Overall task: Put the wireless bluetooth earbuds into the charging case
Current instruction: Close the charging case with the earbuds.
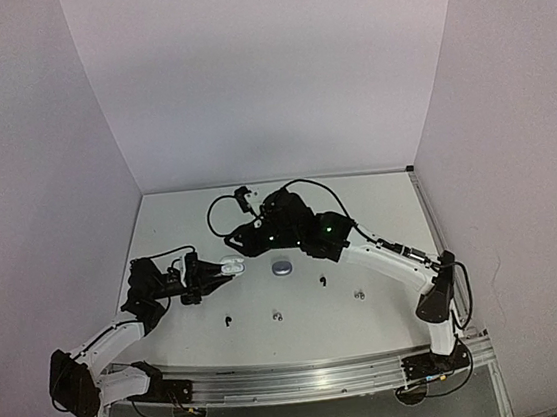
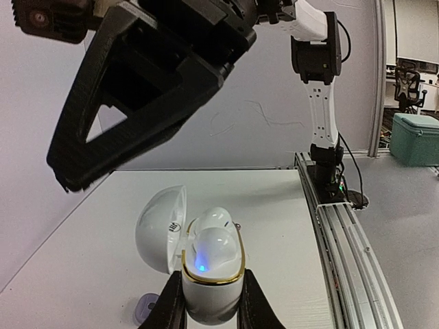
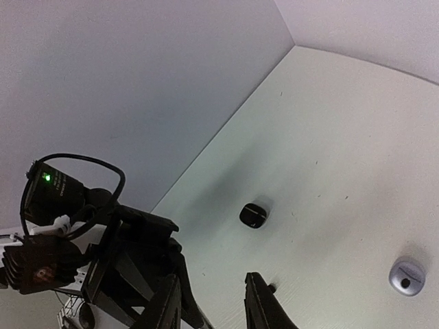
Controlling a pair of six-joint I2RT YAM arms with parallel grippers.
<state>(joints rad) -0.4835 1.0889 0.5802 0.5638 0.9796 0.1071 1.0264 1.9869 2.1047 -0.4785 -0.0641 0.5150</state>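
My left gripper (image 2: 211, 305) is shut on the base of an open white charging case (image 2: 209, 284) with a gold rim; its lid (image 2: 159, 229) is swung open to the left. Two white earbuds (image 2: 214, 245) sit in its wells, with a blue light on. In the top view, this gripper (image 1: 227, 269) holds the case (image 1: 233, 267) at centre-left. My right gripper (image 3: 211, 282) is open and empty, hanging just above and behind the case (image 1: 236, 240). Black buds (image 1: 322, 281) (image 1: 228, 321) and greyish buds (image 1: 278, 316) (image 1: 360, 295) lie loose on the table.
A closed lavender-grey case (image 1: 282, 267) lies right of the white case; it also shows in the right wrist view (image 3: 407, 276). A closed black case (image 3: 254, 214) lies on the table further back. White walls enclose the table on three sides. A metal rail (image 1: 308, 374) runs along the near edge.
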